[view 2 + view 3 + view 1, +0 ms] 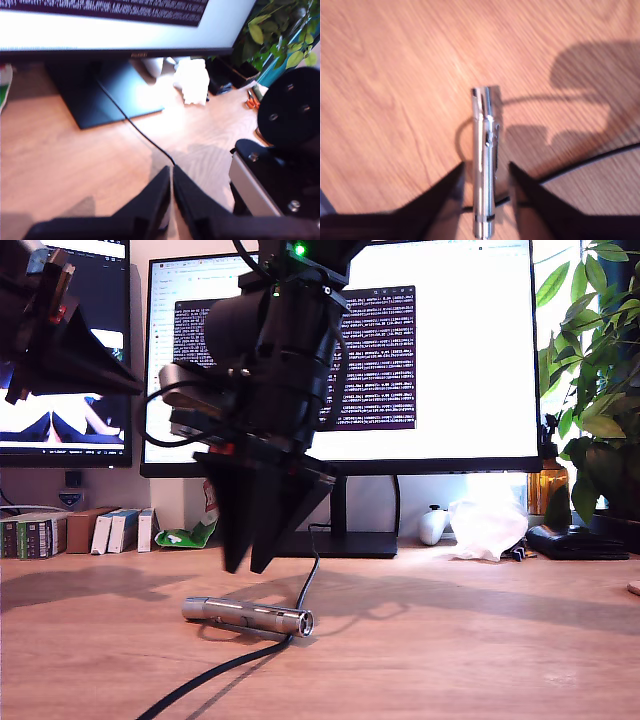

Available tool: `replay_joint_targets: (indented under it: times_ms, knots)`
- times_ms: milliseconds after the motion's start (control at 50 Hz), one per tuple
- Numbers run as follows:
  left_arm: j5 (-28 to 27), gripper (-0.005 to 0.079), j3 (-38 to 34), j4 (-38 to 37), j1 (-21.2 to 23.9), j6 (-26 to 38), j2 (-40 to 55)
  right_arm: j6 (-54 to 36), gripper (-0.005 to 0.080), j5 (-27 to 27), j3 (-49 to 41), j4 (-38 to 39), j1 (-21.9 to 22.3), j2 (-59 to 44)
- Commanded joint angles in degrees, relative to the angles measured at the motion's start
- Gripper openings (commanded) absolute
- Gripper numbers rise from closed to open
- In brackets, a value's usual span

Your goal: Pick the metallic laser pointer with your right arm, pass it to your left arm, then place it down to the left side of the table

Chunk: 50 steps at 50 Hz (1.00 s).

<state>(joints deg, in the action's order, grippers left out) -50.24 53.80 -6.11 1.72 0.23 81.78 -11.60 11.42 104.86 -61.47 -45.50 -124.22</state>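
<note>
The metallic laser pointer (pixel 247 616) was seen lying on its side on the tabletop (pixel 480 640), toward the front and somewhat to the exterior view's left of centre, with its thicker end turned to that view's right. A black cable (pixel 225 665) was found running from the monitor stand to that thicker end and on toward the front edge; the pointer appeared to lie across it. The second end effector (pixel 245 568) was held pointing down just above the pointer, its tips apart from the metal. In the second wrist view its jaws were shown spread, with the pointer framed in the gap between them and nothing gripped. The first end effector (pixel 171 170) was shown in the first wrist view with its jaws pressed together and empty, raised above bare tabletop and aimed toward the monitor's (pixel 450 360) stand. Another black arm was seen raised at the exterior view's upper left. A leafy plant (pixel 600 360) was seen at the exterior view's right, and a white crumpled object (pixel 487 525) near the stand.
</note>
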Motion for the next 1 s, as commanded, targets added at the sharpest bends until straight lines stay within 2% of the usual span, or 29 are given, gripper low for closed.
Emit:
replay_joint_targets:
  times_ms: [0,740,820,940,980]
  knots:
    - [-0.09,-0.0022,0.02,-0.26,0.0,0.26,-0.52,0.26,0.0274,-0.07,-0.74,0.22,-0.98,-1.6]
    - [-0.31,-0.0022,0.02,-0.35,0.0,0.26,-0.52,-0.37,0.0262,-1.42,-0.74,0.37,-1.46,-6.86]
    - [-0.31,-0.0022,0.02,-0.33,0.0,0.26,-0.52,-0.46,0.018,-1.42,-0.74,0.35,-1.49,-6.86]
    - [-0.28,-0.0022,0.02,-0.2,0.0,0.26,-0.52,-0.59,-0.0017,-1.36,-0.74,0.76,-1.46,-6.86]
    - [-0.28,-0.0022,0.02,-0.17,0.0,0.26,-0.52,-0.61,-0.0009,-1.36,-0.74,1.07,-1.46,-6.86]
